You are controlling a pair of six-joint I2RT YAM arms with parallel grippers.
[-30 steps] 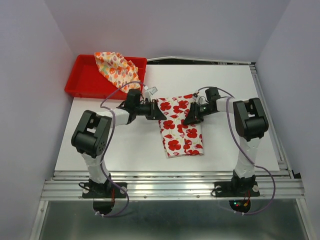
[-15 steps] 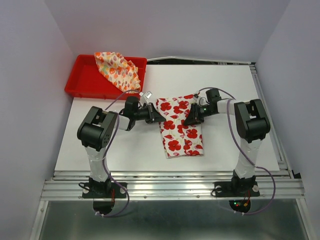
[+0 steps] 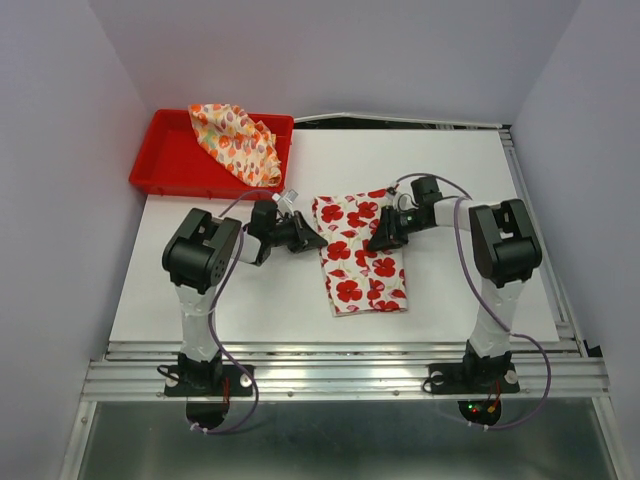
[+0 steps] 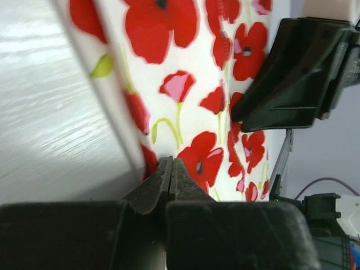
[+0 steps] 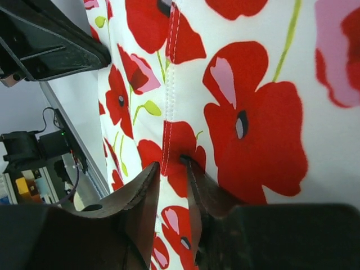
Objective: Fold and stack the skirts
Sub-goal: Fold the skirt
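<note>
The white skirt with big red flowers lies folded into a narrow strip mid-table. It fills the left wrist view and the right wrist view. My left gripper is shut, and its tips touch the skirt's left edge. I cannot see any cloth between them. My right gripper rests on the skirt's upper right part. Its jaws are a narrow gap apart over a stitched seam. The cream skirt with small orange marks lies crumpled in the red tray.
The red tray sits at the table's far left corner. A metal rail runs along the table's right edge. Grey walls close in both sides. Each gripper shows in the other's wrist view: the right one and the left one.
My left gripper has come down toward the table, at the skirt's left edge. Its elbow has swung inward. The skirt and the right arm have stayed put.
</note>
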